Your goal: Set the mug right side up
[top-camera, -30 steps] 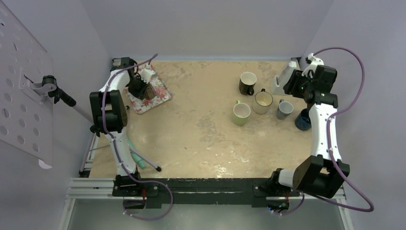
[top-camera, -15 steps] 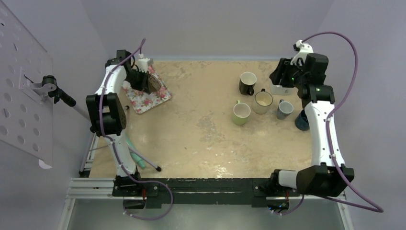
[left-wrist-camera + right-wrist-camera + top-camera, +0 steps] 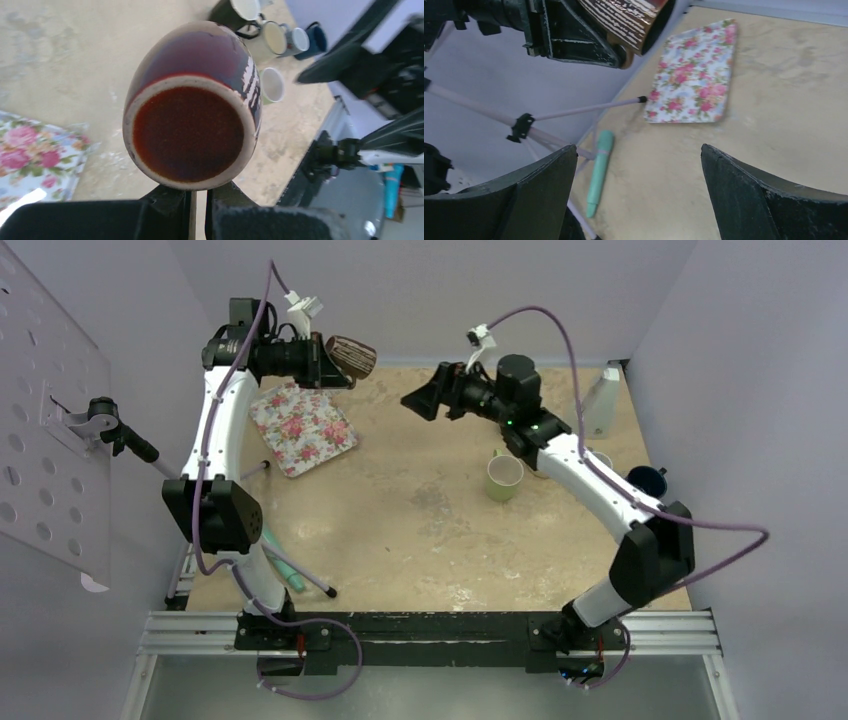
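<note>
The mug (image 3: 352,356) is brown with white streaks and hangs on its side high over the table's far left. My left gripper (image 3: 322,360) is shut on it. In the left wrist view its round red-brown end with a cream ring (image 3: 190,130) faces the camera, right above the closed left gripper (image 3: 198,192). My right gripper (image 3: 412,400) hangs in the air mid-table, open wide and empty, pointing toward the mug. The right wrist view looks between the right gripper's (image 3: 639,150) spread fingers at the mug (image 3: 624,15) and the left gripper (image 3: 569,35).
A floral tray (image 3: 303,426) lies under the mug at the far left. A green mug (image 3: 504,478), a dark blue mug (image 3: 648,480) and others stand at the right, partly hidden by the right arm. A teal pen (image 3: 283,570) and a tripod leg (image 3: 300,580) lie at the near left.
The left arm lifted the mug from the tray up into the air. The right arm swung from the far right to mid-table, and its gripper opened wide.
</note>
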Controlling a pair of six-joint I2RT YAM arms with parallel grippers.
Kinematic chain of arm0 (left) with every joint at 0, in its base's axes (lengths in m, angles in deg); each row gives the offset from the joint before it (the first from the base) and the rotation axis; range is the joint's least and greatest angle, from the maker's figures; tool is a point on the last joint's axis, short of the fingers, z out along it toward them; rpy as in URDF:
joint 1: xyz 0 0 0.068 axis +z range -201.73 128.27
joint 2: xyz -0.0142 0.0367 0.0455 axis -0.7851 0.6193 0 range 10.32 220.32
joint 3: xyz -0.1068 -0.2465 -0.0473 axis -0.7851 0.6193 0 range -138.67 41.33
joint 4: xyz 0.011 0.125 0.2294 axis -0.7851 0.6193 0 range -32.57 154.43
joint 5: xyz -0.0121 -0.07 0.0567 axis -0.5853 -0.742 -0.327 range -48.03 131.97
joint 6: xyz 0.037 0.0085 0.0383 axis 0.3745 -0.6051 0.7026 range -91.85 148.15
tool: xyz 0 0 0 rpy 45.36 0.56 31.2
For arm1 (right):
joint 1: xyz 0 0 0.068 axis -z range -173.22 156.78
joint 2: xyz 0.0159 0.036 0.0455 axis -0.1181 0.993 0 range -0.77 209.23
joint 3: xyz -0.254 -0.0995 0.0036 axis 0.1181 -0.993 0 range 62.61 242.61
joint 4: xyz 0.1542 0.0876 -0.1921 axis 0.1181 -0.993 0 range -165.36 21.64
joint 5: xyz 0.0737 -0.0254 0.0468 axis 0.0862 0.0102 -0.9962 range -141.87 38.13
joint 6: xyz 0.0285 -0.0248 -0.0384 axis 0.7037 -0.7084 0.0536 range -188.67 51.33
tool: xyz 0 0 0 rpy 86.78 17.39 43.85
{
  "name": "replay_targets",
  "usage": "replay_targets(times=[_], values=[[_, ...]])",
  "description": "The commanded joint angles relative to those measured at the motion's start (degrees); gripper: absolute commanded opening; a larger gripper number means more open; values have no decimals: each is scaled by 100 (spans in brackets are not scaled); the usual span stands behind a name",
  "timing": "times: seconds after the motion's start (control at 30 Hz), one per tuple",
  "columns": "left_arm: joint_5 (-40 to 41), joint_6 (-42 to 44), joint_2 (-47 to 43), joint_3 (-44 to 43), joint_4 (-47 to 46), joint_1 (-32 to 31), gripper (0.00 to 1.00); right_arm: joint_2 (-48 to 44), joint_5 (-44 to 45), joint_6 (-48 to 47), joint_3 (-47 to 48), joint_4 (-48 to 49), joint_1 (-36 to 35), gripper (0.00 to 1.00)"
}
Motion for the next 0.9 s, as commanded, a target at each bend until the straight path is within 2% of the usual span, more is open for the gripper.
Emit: replay_targets(times=[0.0, 0.13, 0.3, 0.57, 0.6, 0.67, 0.73, 0.77, 0.83, 0.87], values=[[-1015, -904, -351, -59, -476, -231, 0, 548, -717, 1382, 128, 2503, -308, 98], [-1235, -1146, -431, -27, -622, -322, 0, 1012, -938, 1972, 365, 3342, -363, 95], [-1450, -1262, -579, 219, -764, -380, 0, 1524, -1130, 2500, 747, 3917, -370, 88], [-1684, -1267, -633, 436, -747, -484, 0, 2274, -1180, 3072, 1519, 4379, -368, 78], [-1688, -1218, -625, 457, -709, -519, 0, 2374, -1217, 3184, 1628, 4469, -372, 72], [-1682, -1097, -616, 521, -617, -612, 0, 2560, -1325, 3391, 1849, 4650, -365, 48], [-1681, -1048, -613, 643, -576, -652, 0, 2611, -1408, 3375, 1989, 4497, -351, 8], [-1660, -993, -609, 683, -531, -645, 0, 2550, -1363, 3246, 1963, 4250, -321, 0], [-1341, -529, -580, 591, -41, -628, 2, 2169, -1146, 2596, 1810, 3430, -206, 0], [-1069, -186, -566, 486, 250, -620, 18, 1974, -948, 2265, 1714, 2849, -110, 0]])
